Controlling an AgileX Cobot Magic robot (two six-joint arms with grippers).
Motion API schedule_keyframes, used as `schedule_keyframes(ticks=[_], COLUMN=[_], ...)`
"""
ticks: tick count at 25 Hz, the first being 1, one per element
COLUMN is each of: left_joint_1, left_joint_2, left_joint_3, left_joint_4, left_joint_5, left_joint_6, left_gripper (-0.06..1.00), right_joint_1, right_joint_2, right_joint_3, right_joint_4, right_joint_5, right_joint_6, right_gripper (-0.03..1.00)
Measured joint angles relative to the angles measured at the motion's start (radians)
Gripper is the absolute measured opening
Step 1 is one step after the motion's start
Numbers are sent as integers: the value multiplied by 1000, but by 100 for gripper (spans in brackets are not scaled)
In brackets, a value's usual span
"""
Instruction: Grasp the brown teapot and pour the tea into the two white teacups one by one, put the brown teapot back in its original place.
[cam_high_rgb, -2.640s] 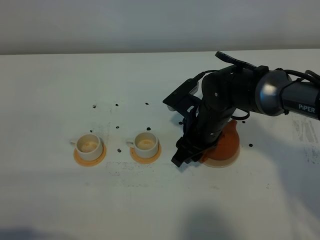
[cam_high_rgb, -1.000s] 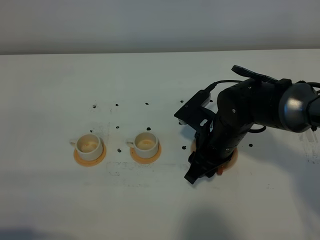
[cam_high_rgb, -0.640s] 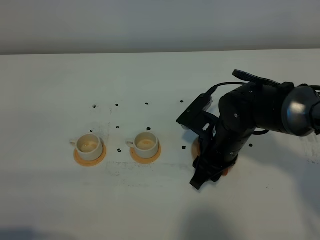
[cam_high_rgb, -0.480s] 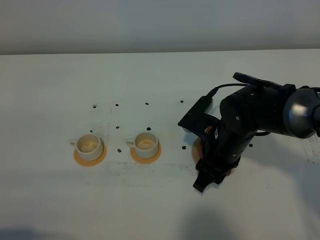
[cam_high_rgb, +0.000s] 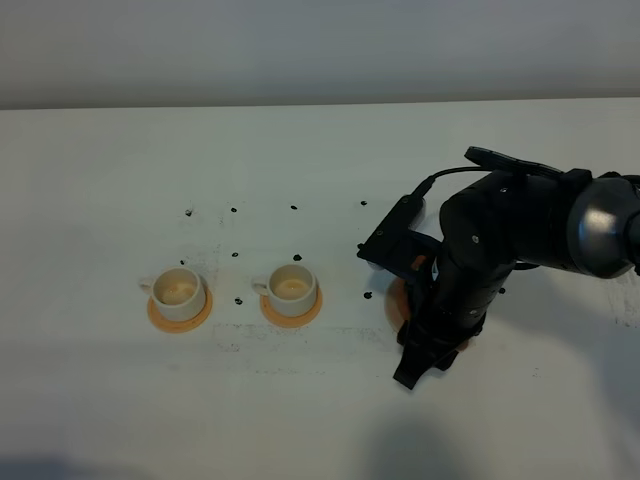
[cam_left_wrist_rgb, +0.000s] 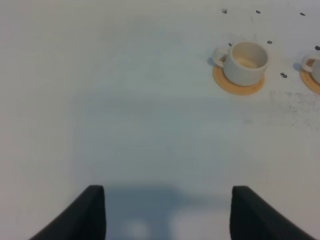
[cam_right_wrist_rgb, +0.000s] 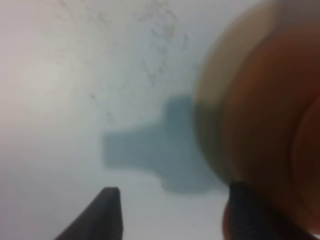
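Right hand (cam_right_wrist_rgb: 173, 200) low beside the brown teapot (cam_right_wrist_rgb: 270, 125), jaws wide apart

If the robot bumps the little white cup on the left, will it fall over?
Probably not easily: the left cup looks squat and wide, so it would likely slide before tipping. It seems to sit loose on its orange saucer, so a push might skid it off. It looks like thin china, so likely light and breakable.

White table (cam_high_rgb: 300, 420), scattered small dark specks (cam_high_rgb: 233, 210), plain pale grey wall (cam_high_rgb: 300, 50) behind, soft even light
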Motion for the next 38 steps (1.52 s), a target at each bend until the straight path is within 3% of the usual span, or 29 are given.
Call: schedule_keyframes(ticks=[9,19,38], left_joint_1=[0,0,0], left_joint_2=[0,0,0], left_joint_3=[0,0,0], left_joint_4=[0,0,0], left_joint_5=[0,0,0], left_joint_6=[0,0,0], left_gripper=[54,54,54], right_joint_1=[19,-193,-216], right_joint_2=[-121,-135,-19], right_joint_3=[-16,-24,0], right_joint_4=[99,182,93], right_joint_5=[4,29,43], right_joint_6=[52,266,383], right_gripper=[50,50,50])
